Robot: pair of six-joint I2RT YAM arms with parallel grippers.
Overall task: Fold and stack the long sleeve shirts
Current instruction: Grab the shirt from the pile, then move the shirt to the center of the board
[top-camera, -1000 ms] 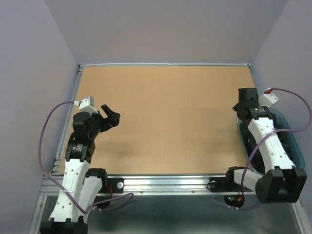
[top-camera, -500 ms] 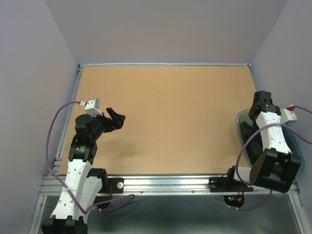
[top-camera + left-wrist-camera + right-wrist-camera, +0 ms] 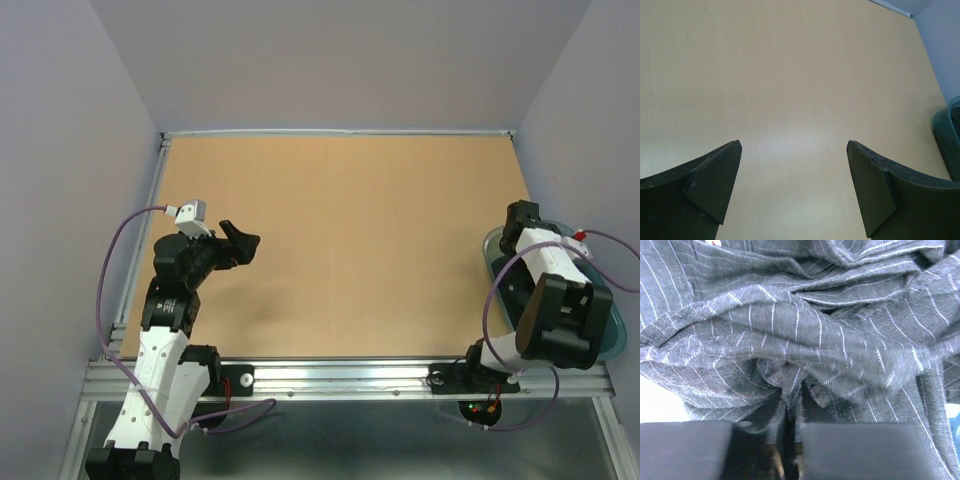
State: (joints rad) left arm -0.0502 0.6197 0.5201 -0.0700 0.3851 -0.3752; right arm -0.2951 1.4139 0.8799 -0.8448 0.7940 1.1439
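Observation:
A black long sleeve shirt [image 3: 805, 325] with fine pale pinstripes fills the right wrist view in crumpled folds. My right gripper [image 3: 792, 395] is shut on a pinched ridge of that cloth. From above, the right gripper [image 3: 516, 230] reaches down into the teal bin [image 3: 612, 322] at the table's right edge, and the arm covers most of the shirt there. At the left side of the table my left gripper [image 3: 240, 244] hovers open. Nothing but bare tabletop lies between the left gripper's [image 3: 794, 145] fingers.
The tan tabletop [image 3: 350, 240] runs between both arms, bounded by lilac walls at the back and sides. A metal rail [image 3: 330, 375] lines the near edge. The teal bin's rim [image 3: 944, 134] shows at the right of the left wrist view.
The right arm has swung back and down into the bin, and its jaws have closed on the shirt cloth. The left gripper first shifted slightly right, then held still, open.

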